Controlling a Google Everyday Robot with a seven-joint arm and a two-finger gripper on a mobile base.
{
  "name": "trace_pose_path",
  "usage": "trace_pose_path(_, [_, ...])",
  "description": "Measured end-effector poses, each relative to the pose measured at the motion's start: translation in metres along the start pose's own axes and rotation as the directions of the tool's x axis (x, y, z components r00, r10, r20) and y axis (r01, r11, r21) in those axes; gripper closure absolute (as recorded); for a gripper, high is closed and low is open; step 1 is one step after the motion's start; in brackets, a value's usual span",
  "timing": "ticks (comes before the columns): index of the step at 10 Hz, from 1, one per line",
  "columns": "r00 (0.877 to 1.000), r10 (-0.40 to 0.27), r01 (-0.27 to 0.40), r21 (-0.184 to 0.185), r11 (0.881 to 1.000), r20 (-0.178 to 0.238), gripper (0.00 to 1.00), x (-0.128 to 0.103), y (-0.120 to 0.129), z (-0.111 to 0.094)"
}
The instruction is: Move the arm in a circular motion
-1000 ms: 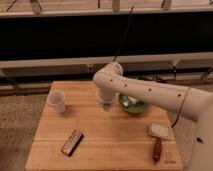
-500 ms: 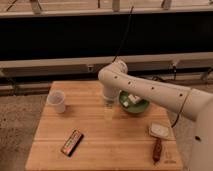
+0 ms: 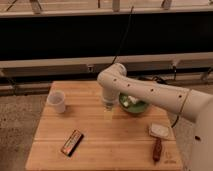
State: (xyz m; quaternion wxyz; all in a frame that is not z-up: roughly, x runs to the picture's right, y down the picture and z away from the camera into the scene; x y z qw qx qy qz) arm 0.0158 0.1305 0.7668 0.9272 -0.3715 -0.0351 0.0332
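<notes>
Glossy white arm (image 3: pixel 150 92), wooden table (image 3: pixel 110 135)

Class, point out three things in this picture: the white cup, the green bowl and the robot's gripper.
white cup (image 3: pixel 56 101), camera view: on its side wall.
green bowl (image 3: pixel 136 108), camera view: on its front rim.
gripper (image 3: pixel 108 105), camera view: on the arm's lower tip, over the table beside the bowl.

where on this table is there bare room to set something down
The widest bare wood lies at the table's middle front, between the snack bar and the brush. A smaller patch sits between the white cup and the pincer. The back right is crowded: the arm hangs over the green bowl.
</notes>
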Motion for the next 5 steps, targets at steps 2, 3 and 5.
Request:
trace_pose_path(2, [1.000, -0.003, 0.003, -0.003, 1.000, -0.001, 0.20, -0.0011, -0.0013, -0.0009])
trace_pose_path(3, [1.000, 0.000, 0.000, -0.005, 1.000, -0.005, 0.20, 0.0024, -0.0021, -0.0010])
trace_pose_path(5, [1.000, 0.001, -0.001, -0.006, 1.000, -0.004, 0.20, 0.0061, -0.0064, 0.0014])
